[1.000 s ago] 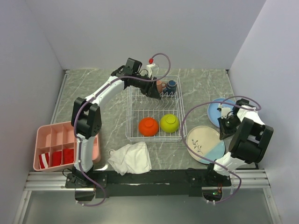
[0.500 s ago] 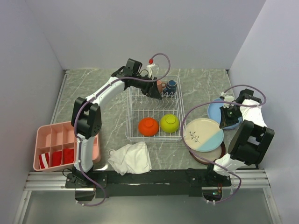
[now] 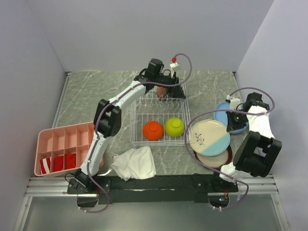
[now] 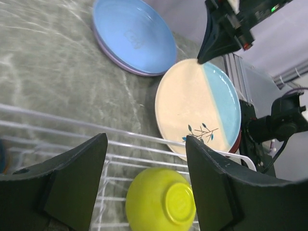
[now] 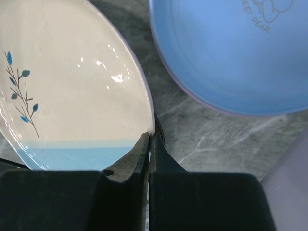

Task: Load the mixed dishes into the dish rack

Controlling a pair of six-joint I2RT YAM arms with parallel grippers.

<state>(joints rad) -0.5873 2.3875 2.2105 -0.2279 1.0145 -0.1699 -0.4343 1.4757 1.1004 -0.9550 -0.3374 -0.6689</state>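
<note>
The left arm covers much of the far end of the dish rack [image 3: 134, 120], a white wire basket of thin rods on the grey marbled counter [image 3: 96, 96]. There only part of the small pink mug [image 3: 160, 91] shows past the arm, and the dark-blue mug cannot be made out. The left hand [image 4: 147, 144] hangs over the rack with its broad dark fingers [image 4: 72, 187] apart and nothing between them.

Upside down in the near half of the rack sit two glossy round bowls, the orange bowl [image 3: 153, 130] on the left and the lime-green bowl [image 3: 174, 126] on the right.

The right hand [image 5: 149, 149] is closed on the rim of the large cream-and-blue plate [image 3: 209, 137], a smooth glazed disc with a small blue sprig, just right of the rack. Under it a dark-red rim [image 3: 229, 155] peeks out; whether the plate touches it cannot be told.

Farther right, the right arm cuts off the light-blue plate [image 3: 221, 113], which lies on the lavender plate [image 4: 118, 63], seen only as a thin edge.

A crumpled white cloth [image 3: 134, 162] lies near the rack, with a pink divided tray [image 3: 67, 139] at the near left.
</note>
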